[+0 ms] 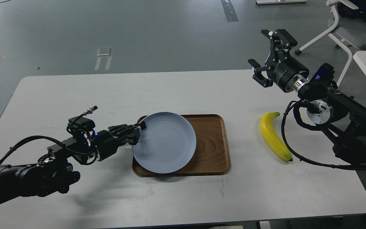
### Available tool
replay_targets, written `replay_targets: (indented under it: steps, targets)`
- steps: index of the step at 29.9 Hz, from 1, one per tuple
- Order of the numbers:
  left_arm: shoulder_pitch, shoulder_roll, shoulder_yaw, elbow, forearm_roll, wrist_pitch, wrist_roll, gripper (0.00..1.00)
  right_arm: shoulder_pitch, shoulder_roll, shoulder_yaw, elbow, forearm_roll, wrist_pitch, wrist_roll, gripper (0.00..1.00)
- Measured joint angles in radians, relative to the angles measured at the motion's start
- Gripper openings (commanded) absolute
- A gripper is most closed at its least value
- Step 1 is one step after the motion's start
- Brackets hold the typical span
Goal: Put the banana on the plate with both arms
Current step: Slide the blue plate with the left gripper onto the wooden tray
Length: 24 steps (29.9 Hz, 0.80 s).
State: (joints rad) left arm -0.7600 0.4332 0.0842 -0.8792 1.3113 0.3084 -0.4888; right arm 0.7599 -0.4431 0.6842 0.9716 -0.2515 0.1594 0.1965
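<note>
The pale blue-grey plate (165,142) is held over the left half of the brown wooden tray (211,149), tilted a little. My left gripper (137,131) is shut on the plate's left rim. The yellow banana (274,135) lies on the white table to the right of the tray, stem end away from me, nothing touching it. My right gripper (271,58) is open and empty, raised above the table's far right edge, well beyond the banana.
The white table (74,95) has bare surface to the left and in front of the tray. A black cable (292,149) from my right arm loops down just right of the banana. A white office chair (345,28) stands beyond the table at the far right.
</note>
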Motion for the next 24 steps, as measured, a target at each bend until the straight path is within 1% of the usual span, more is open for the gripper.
replay_targets:
  steps: [3,6,17,24]
  targets:
    - [-0.008,-0.080,0.021,0.101,-0.002,-0.020,0.000,0.00,-0.002,-0.010,0.000,0.007,0.000,0.000,0.000,1.00]
    - [-0.010,-0.117,0.024,0.142,-0.003,-0.038,0.000,0.00,-0.002,-0.022,0.000,0.015,0.000,0.000,0.000,1.00]
    - [-0.029,-0.136,0.023,0.153,-0.005,-0.046,0.000,0.00,-0.046,-0.051,0.003,0.053,0.000,0.002,0.001,1.00]
    - [-0.063,-0.190,0.023,0.152,-0.007,-0.047,0.000,0.00,-0.047,-0.053,0.005,0.055,0.000,0.002,0.001,1.00]
